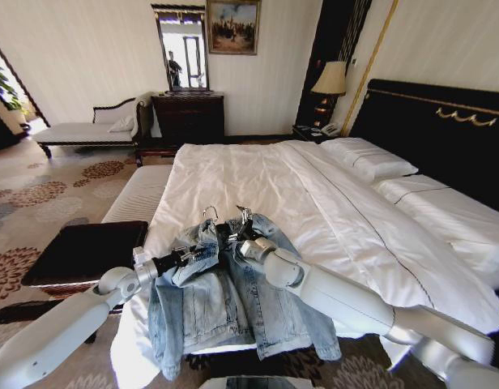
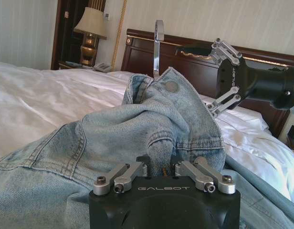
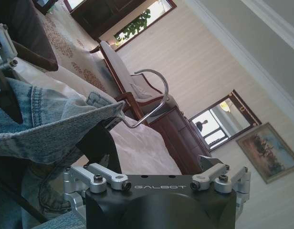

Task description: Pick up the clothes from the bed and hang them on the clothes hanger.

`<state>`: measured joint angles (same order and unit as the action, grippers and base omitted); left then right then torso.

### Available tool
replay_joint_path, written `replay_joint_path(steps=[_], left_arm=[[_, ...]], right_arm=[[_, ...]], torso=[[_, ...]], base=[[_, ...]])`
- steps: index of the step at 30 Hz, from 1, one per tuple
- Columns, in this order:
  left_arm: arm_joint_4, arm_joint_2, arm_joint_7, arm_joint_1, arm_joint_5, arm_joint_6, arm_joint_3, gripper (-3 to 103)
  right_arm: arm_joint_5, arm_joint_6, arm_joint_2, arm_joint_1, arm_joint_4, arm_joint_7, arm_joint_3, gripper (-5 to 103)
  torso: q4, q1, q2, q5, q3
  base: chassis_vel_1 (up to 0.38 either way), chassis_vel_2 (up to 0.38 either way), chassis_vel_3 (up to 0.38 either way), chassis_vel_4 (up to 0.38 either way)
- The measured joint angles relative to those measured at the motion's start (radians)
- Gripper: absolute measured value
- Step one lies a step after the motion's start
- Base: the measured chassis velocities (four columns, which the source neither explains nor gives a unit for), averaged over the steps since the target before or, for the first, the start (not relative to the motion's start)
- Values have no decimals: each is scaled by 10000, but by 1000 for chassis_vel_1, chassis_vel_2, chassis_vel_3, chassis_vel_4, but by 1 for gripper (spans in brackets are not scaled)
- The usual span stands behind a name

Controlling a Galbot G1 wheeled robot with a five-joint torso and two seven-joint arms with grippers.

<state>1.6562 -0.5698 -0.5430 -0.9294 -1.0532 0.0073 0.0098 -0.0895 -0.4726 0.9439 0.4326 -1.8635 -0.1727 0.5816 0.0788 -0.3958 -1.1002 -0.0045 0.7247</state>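
The light-blue denim jacket (image 1: 217, 300) lies at the foot of the bed (image 1: 314, 203), its lower half hanging over the edge. A silver hook of the clothes hanger (image 1: 211, 212) sticks up from the collar; part of the hanger's black body shows in the open collar. My left gripper (image 1: 202, 253) is shut on a fold of the jacket (image 2: 152, 124) near the collar, seen close at the left gripper (image 2: 161, 168). My right gripper (image 1: 244, 233) stands open at the collar's other side, beside the hook (image 3: 154, 93); one black finger (image 3: 99, 145) rests against the denim (image 3: 47, 129).
A dark low table (image 1: 87, 251) and a white bench (image 1: 136, 194) stand left of the bed. Farther back are a chaise lounge (image 1: 87, 130) and a dark dresser (image 1: 189, 117). Pillows (image 1: 371, 158), the black headboard (image 1: 444, 130) and a lamp (image 1: 330, 79) lie to the right.
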Motion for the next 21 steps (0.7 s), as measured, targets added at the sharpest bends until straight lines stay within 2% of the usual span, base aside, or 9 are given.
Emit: replay_joint_path(steps=[2,4,7,8,11,17,21], left_arm=[[40,-3,-1,-3,63,1,8,19],[60,-7,8,-3,64,8,7,19],[257,79,87,-82,29,38,-28,19],[257,79,87,-82,29,38,-28,19],[453,163,132,-156,16,51,-57,19],[533,246,161,-189,-16,77,-48,19],[469,239,100,-105,-3,52,-33,19]], right_arm=[[-1048,288,39,127,100,302,0,100],[-1278,359,45,156,117,361,0,100],[-2500,741,224,266,400,592,0,100],[-2500,741,224,266,400,592,0,100],[-3313,1097,416,252,771,712,-4,100],[-3929,1380,653,230,1212,895,-14,100],[-3537,1181,153,444,590,982,-108,100]], torso=[[-1,0,1,0,0],[-1,0,0,-1,0],[1,0,0,0,0],[1,0,0,0,0],[-1,0,0,-2,0],[-4,0,0,0,0],[0,0,1,-2,0]], base=[[0,0,0,0],[0,0,0,0],[0,0,0,0],[0,0,0,0],[0,0,0,0],[0,0,0,0],[0,0,0,0]])
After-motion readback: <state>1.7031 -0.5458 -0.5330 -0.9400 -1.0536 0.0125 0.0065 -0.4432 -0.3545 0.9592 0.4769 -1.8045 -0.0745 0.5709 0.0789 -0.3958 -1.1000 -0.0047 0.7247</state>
